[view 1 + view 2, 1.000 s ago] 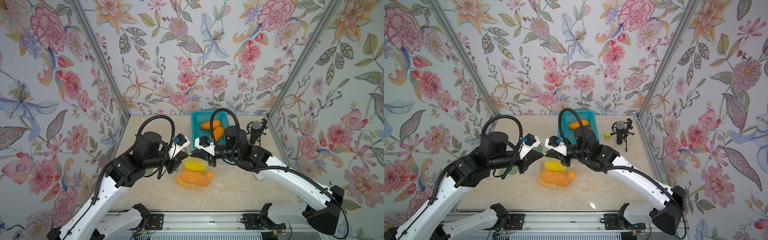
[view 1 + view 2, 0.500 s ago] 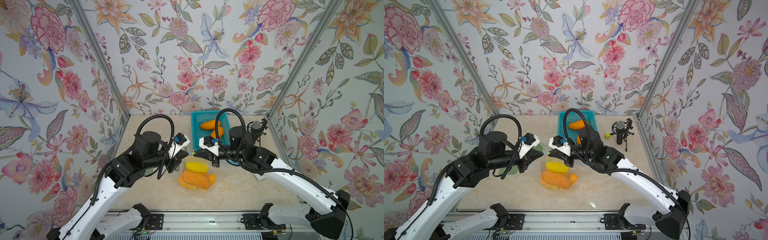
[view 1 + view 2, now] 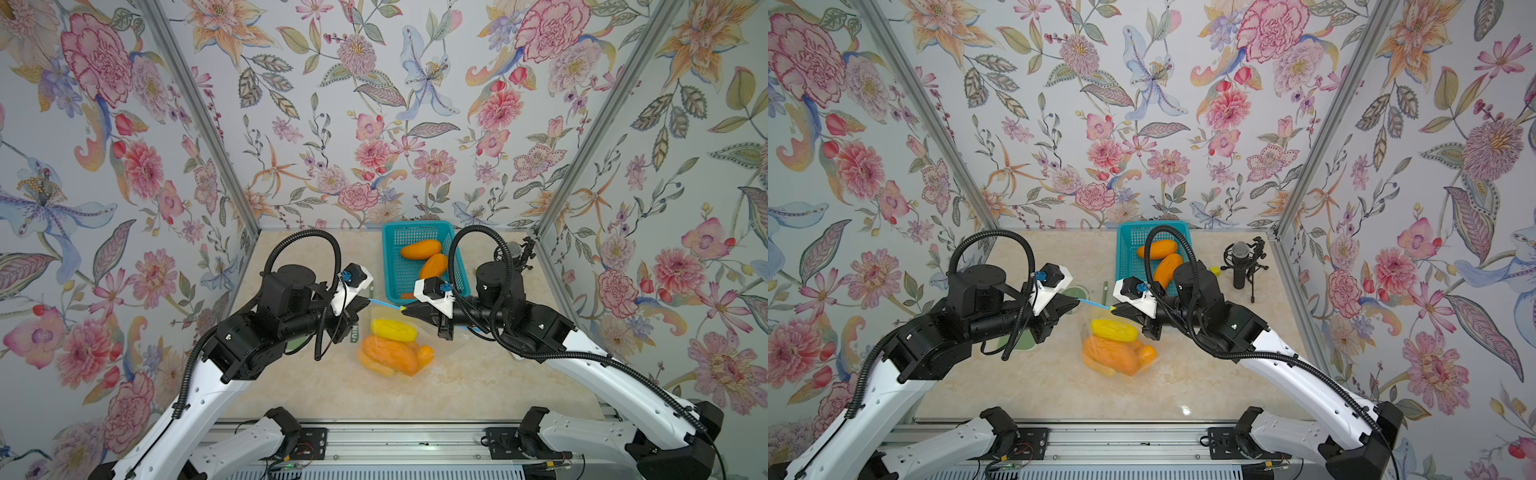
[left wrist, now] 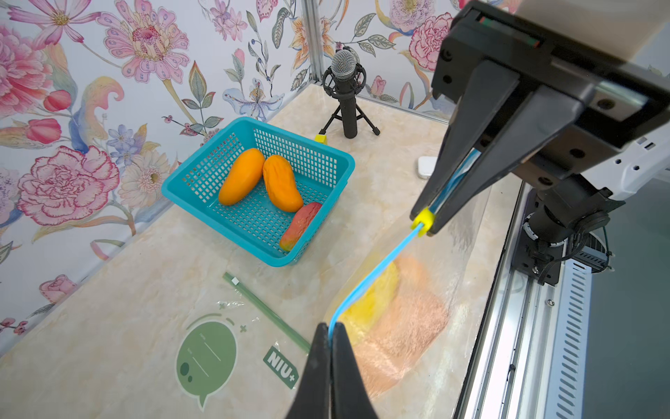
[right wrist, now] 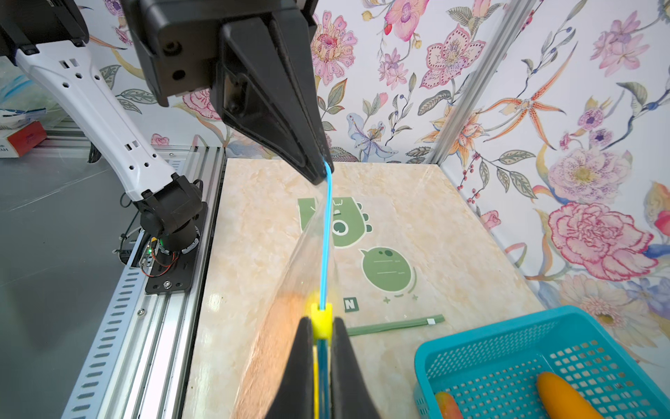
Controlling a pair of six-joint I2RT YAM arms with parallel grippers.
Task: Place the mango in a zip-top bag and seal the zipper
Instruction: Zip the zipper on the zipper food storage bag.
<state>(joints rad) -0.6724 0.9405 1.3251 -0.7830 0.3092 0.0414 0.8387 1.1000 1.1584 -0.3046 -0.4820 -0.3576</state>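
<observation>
A clear zip-top bag (image 3: 430, 338) hangs low over the table, its blue zipper (image 3: 384, 304) stretched between both grippers. Inside lie a yellow mango (image 3: 393, 330) and orange mangoes (image 3: 388, 357); both top views show them (image 3: 1114, 330). My left gripper (image 4: 330, 328) is shut on one end of the zipper (image 4: 377, 268). My right gripper (image 5: 321, 321) is shut on the yellow slider (image 5: 321, 313) partway along the zipper, a short way from the left gripper (image 5: 322, 170). The slider (image 4: 423, 219) also shows in the left wrist view.
A teal basket (image 3: 390, 232) with more mangoes (image 3: 419, 249) stands at the back, just behind the right gripper (image 3: 405, 309). A microphone on a tripod (image 3: 1239, 266) stands at the back right. A second flat bag with green print (image 4: 206, 359) lies under the left gripper (image 3: 366, 302).
My right gripper has slid to the right along the zipper, away from the left gripper, and the blue strip between them has lengthened. The left arm has barely moved.
</observation>
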